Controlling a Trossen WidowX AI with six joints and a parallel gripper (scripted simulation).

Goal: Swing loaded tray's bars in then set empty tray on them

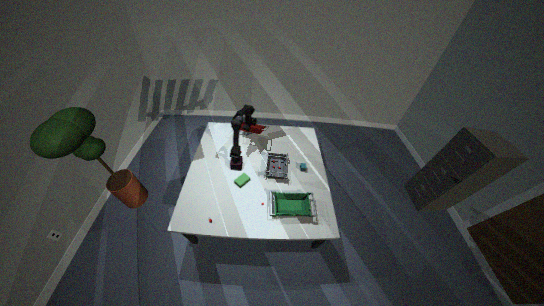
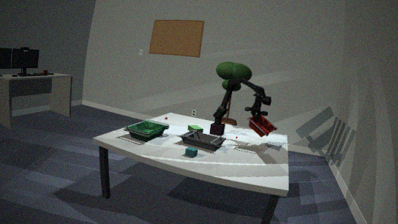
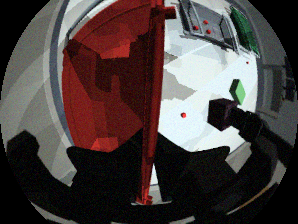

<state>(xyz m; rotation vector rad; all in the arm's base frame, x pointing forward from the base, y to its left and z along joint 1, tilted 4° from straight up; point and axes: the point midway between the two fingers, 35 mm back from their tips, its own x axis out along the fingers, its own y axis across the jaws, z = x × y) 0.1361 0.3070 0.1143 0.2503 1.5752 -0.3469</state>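
If reading the exterior frame left to right, can see 1 green tray (image 1: pixel 292 204) (image 2: pixel 147 131) (image 3: pixel 244 30) at centre left, on the white table (image 1: pixel 225 205) (image 2: pixel 252 172) (image 3: pixel 200 90); next, near centre, find 1 teal block (image 1: pixel 303 166) (image 2: pixel 191 151) and, farther back, 1 green block (image 1: pixel 242 180) (image 2: pixel 195 128) (image 3: pixel 237 91); just right of these, see the grey tray (image 1: pixel 267 166) (image 2: pixel 199 143) (image 3: pixel 231 32) on the table, with small red blocks (image 3: pixel 208 31) inside in the wrist view; at centre right, see the gripper (image 1: pixel 246 125) (image 2: pixel 259 114) (image 3: pixel 147 131) clenched on the wall of 1 red tray (image 1: pixel 255 129) (image 2: pixel 263 126) (image 3: pixel 110 75), tilted and held above the table, well apart from the grey tray.
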